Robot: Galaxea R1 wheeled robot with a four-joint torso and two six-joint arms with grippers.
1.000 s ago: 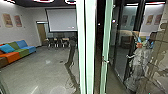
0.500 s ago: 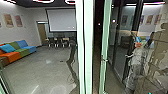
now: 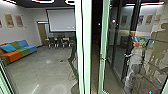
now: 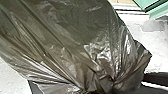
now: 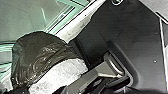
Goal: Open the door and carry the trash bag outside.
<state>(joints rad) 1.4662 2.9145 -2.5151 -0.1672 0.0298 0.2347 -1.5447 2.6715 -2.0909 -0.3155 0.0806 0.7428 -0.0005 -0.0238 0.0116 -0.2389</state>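
Observation:
The dark trash bag (image 4: 75, 42) looms large in the left wrist view, its plastic bunched into tight folds where my left gripper (image 4: 100, 88) is shut on it. In the right wrist view the same kind of dark, shiny bag (image 5: 37, 55) bulges beside the robot's body, close to a pale green frame. The head view has the glass door's pale green edge (image 3: 104, 45) right of centre, with a small handle (image 3: 103, 59) on it. A dark gap lies between that edge and the upright door post (image 3: 86, 47). How my right gripper stands cannot be made out.
A person (image 3: 135, 62) shows at the right among glass panes and reflections. Behind the glass on the left are a colourful sofa (image 3: 21, 50), a projection screen (image 3: 61, 20) and a row of chairs (image 3: 57, 42). A tiled wall (image 3: 160, 50) borders the far right.
The head camera's view has shifted slightly, with the door posts further left in the picture. The person's outline has changed and now appears more upright.

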